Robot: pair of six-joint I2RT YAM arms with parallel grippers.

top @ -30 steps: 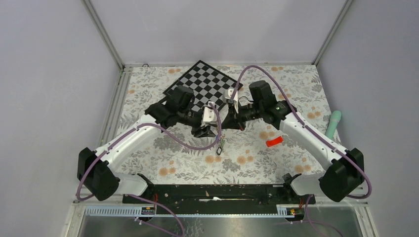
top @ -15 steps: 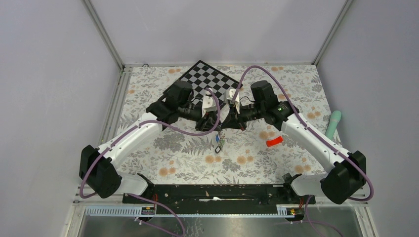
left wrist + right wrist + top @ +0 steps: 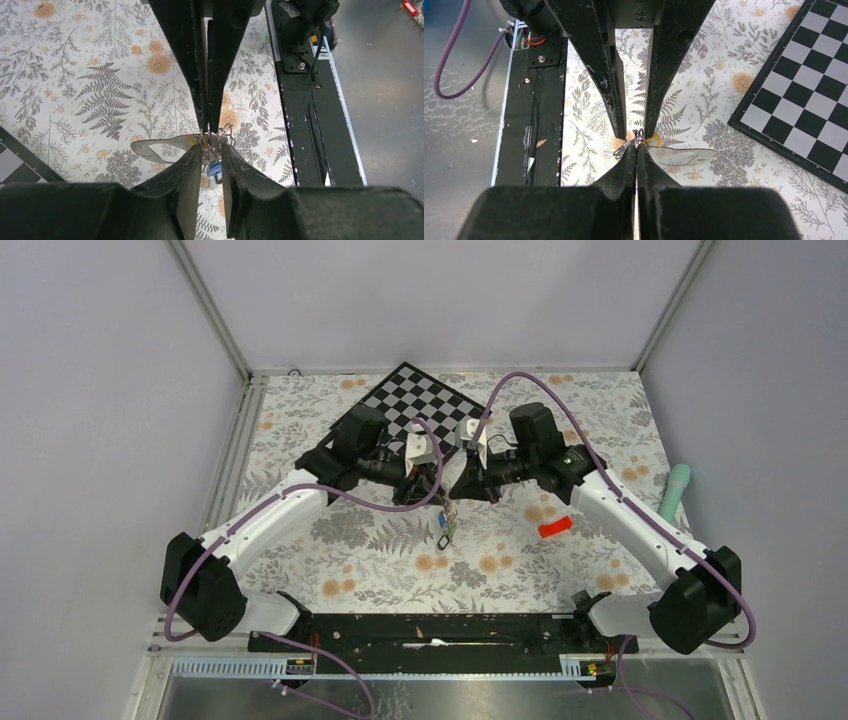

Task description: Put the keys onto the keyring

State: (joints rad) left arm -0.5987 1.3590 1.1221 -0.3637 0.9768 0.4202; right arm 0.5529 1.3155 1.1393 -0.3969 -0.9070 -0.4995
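My two grippers meet tip to tip above the middle of the table. The keyring (image 3: 160, 146), a flat grey oval plate, hangs level between them; it also shows in the right wrist view (image 3: 684, 156). My right gripper (image 3: 636, 148) is shut on its end. A tangle of wire rings sits there, with the keys (image 3: 443, 530) dangling under it: a blue tag (image 3: 215, 169) and a yellow tag (image 3: 654, 140) show. My left gripper (image 3: 212, 147) stands narrowly open, its fingertips (image 3: 201, 150) on either side of the wire rings.
A black-and-white checkerboard (image 3: 415, 410) lies at the back, just behind the arms. A small red object (image 3: 555, 528) rests on the floral cloth to the right. A mint-green cylinder (image 3: 675, 490) lies at the right edge. The black base rail (image 3: 430, 630) runs along the near edge.
My left gripper has moved back and slightly up and its jaws have narrowed around the wire rings. The hanging keys have risen slightly. The right gripper stays shut.
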